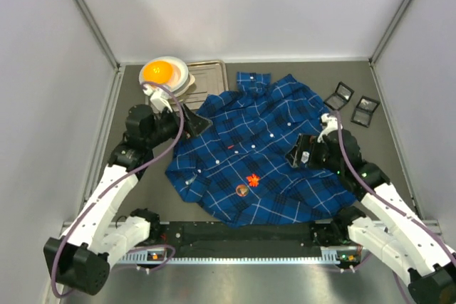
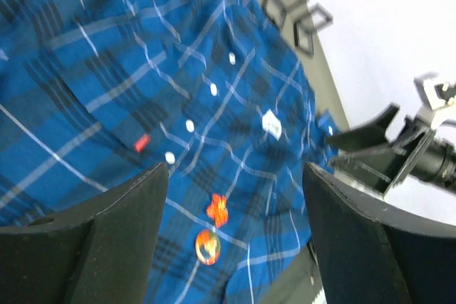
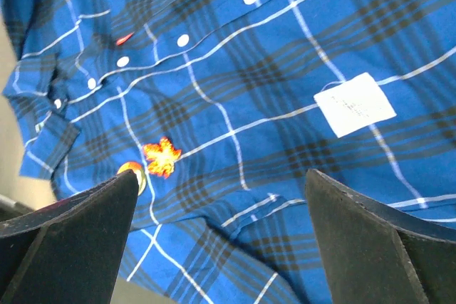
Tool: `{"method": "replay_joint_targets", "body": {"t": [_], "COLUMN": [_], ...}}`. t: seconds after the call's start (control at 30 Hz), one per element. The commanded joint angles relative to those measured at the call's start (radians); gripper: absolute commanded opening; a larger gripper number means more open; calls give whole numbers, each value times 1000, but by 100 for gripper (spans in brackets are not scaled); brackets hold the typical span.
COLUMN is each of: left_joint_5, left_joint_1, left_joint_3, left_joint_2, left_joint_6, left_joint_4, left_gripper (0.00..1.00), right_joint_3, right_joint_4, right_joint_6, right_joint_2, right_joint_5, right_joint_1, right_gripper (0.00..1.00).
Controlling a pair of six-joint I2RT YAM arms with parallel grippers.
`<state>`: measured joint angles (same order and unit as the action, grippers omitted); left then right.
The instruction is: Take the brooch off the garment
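The dark-blue plaid shirt (image 1: 274,129) lies spread on the table. An orange leaf-shaped brooch (image 1: 251,180) is pinned near its lower hem, with a round orange-and-green badge (image 1: 242,191) just below it. Both show in the left wrist view, leaf (image 2: 217,208) and badge (image 2: 207,245), and in the right wrist view, leaf (image 3: 162,157) and badge (image 3: 135,174). My left gripper (image 1: 192,120) is open and empty above the shirt's left shoulder. My right gripper (image 1: 299,153) is open and empty above the shirt's right side, near the white tag (image 3: 354,104).
A bowl holding an orange ball (image 1: 162,72) and a metal tray (image 1: 209,76) stand at the back left. Two small black square frames (image 1: 340,95) (image 1: 366,110) lie at the back right. A small red label (image 1: 232,149) is on the shirt.
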<state>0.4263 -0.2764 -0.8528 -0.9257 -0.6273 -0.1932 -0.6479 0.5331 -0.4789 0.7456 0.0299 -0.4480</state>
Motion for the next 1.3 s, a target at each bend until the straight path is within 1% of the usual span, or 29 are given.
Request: {"method": "replay_joint_targets", "body": {"t": [0.0,0.03,0.07,0.1,0.17,0.2,0.27,0.3,0.33,0.37,0.4,0.43,0.5,0.57,0.6,0.63,0.67,0.8,0.97,1.07,1.13,1.27], "left_joint_5": [126,120,115,108,62,37,-27,-46,-61,-87,-95,-104,-129,-123,-121,-121,-121,-118,-115,-126,-130,-133], "left_joint_1": [-61,-81,-102,-154,-219,-289,-361,-426,-452,-477,-504,-515,-530,-540,-547,-552,-555,-563,-564,-564,-564,-566], "left_joint_3": [132,182,207,231,296,323,336,336,334,327,310,302,288,284,276,270,264,236,232,230,231,233], "left_joint_2": [10,14,14,11,-5,-19,-77,-103,-131,-183,-211,-238,-307,-369,-390,-410,-450,-535,-602,-627,-645,-677], "left_joint_6": [-66,-99,-120,-138,-176,-183,-192,-192,-187,-184,-181,-175,-178,-181,-181,-180,-177,-164,-164,-160,-155,-152], "left_joint_4": [170,185,272,303,394,412,461,475,480,482,472,468,475,506,517,535,540,561,601,604,606,618], "left_gripper": [80,80,78,77,73,69,62,54,49,44,36,33,31,28,28,27,24,20,18,17,14,14], "right_joint_3": [83,105,116,126,157,165,185,192,209,218,228,243,258,275,280,290,295,318,314,310,303,289], "right_joint_4": [-157,-174,-182,-192,-240,-252,-301,-320,-343,-390,-415,-439,-507,-556,-591,-608,-625,-699,-714,-716,-714,-716], "right_joint_6": [-56,-67,-72,-79,-90,-93,-113,-127,-151,-162,-171,-191,-210,-234,-242,-253,-259,-276,-277,-277,-282,-287], "right_joint_2": [-80,-71,-48,-32,-11,-6,4,23,37,50,78,90,135,167,181,208,221,271,327,345,363,422], "right_joint_5": [154,197,220,244,278,271,245,243,248,251,260,260,261,263,265,262,258,260,265,265,265,268], "right_joint_1": [9,9,8,6,-21,-64,-113,-150,-161,-170,-187,-195,-213,-238,-245,-257,-261,-273,-278,-276,-278,-276], "right_gripper": [99,99,99,99,97,96,93,90,83,79,74,66,58,47,45,37,36,35,29,29,31,33]}}
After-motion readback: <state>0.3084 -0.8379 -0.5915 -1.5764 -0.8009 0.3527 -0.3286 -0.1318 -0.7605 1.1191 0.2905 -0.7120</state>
